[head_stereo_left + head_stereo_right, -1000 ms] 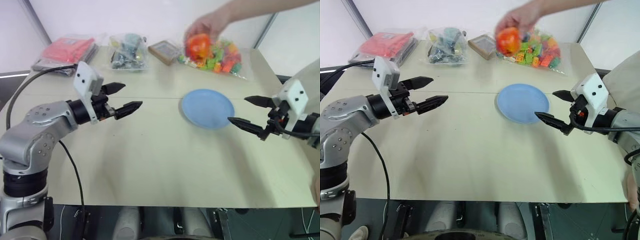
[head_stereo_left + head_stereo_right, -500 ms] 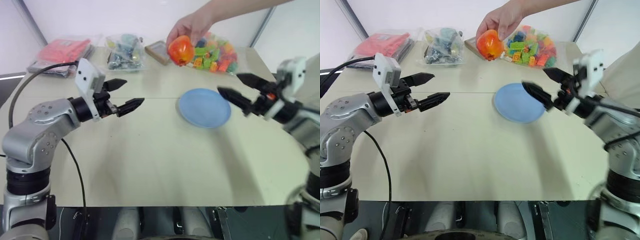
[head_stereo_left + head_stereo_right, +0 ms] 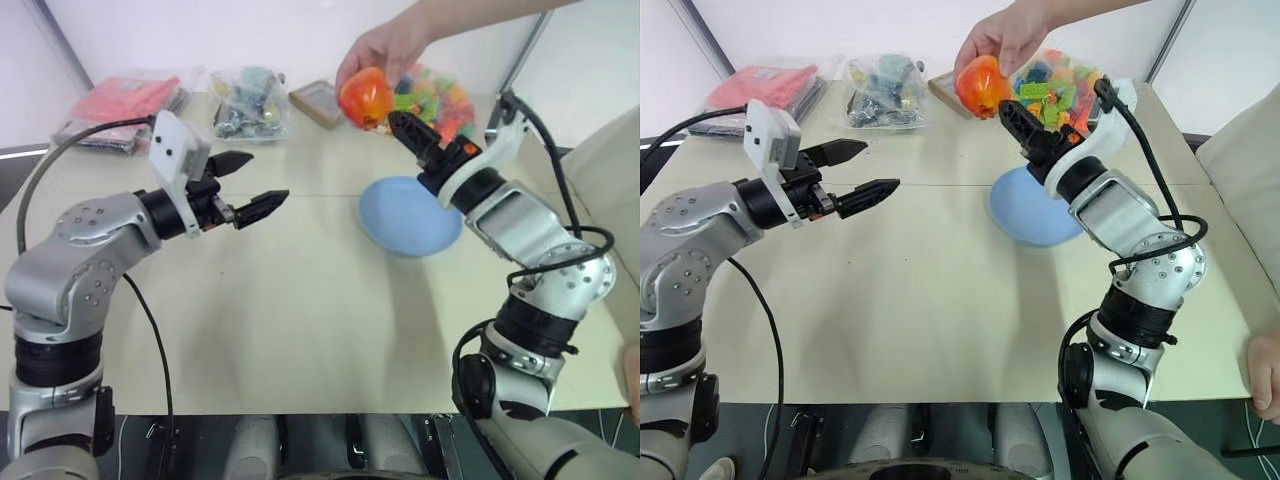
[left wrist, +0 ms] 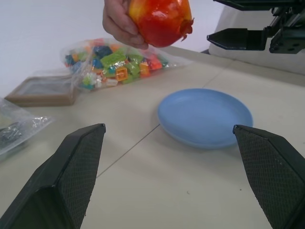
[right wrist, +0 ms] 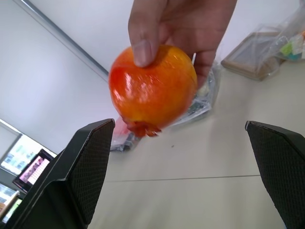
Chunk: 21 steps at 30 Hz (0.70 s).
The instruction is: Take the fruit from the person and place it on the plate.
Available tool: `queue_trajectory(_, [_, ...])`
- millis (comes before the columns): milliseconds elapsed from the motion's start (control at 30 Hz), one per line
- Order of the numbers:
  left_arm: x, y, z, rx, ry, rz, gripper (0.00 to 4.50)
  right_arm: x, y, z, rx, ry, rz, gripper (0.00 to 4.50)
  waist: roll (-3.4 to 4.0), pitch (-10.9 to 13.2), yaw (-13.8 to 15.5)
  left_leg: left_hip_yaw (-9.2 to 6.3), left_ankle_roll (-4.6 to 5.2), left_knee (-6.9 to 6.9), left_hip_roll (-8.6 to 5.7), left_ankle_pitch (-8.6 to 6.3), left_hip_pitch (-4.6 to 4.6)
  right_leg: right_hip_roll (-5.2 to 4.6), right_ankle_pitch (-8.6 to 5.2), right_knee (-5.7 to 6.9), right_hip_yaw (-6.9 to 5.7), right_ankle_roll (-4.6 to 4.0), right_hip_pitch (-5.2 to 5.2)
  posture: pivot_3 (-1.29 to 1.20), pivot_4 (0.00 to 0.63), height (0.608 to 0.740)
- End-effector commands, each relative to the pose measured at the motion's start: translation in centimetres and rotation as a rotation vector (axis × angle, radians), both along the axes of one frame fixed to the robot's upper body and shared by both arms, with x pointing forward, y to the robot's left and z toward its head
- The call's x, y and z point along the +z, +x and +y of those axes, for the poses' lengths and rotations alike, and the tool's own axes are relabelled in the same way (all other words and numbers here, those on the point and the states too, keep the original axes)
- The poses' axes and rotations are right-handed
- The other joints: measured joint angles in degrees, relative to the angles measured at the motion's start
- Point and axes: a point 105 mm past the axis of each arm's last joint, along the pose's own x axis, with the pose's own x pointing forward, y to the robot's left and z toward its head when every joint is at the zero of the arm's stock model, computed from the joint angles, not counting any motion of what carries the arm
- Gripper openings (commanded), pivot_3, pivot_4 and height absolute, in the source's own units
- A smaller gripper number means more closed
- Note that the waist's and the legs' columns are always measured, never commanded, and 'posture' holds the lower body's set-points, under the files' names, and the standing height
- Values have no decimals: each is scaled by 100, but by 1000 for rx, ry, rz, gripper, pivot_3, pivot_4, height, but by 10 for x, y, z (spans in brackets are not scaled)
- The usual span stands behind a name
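Person's hand dangles the fruit above the tabletop for a handoff, right pincer spread wide just beside it, nothing gripped yet.

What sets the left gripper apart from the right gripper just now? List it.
The left gripper hangs over bare tabletop, away from the glossy red-orange fruit; the right gripper sits close below that fruit, which a person's hand holds. The left gripper points across the table toward the round light-blue plate; the right gripper points at the fruit. Both have open fingers, nothing held.
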Motion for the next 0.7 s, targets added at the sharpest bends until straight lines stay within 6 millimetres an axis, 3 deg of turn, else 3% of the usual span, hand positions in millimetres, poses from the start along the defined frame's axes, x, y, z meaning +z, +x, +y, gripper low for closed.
queue_trajectory(33, [12,-2,-1,-1,0,-56,4489,19,-2,11,46,97,-26,4500,0,0,-7,-1,0,-1,0,0,0,1,0,0,0,0,-1,0,150,731])
queue_trajectory(533, [14,-3,-1,15,-7,-66,4489,30,6,44,161,81,-32,4500,1,1,-16,-4,0,-7,2,0,-2,0,0,0,0,0,-7,0,150,731])
queue_trajectory(700, [15,-5,-2,16,-11,-69,4489,34,13,47,153,63,-58,4500,1,1,-12,-6,0,-8,2,0,-3,0,0,0,1,0,-9,0,150,731])
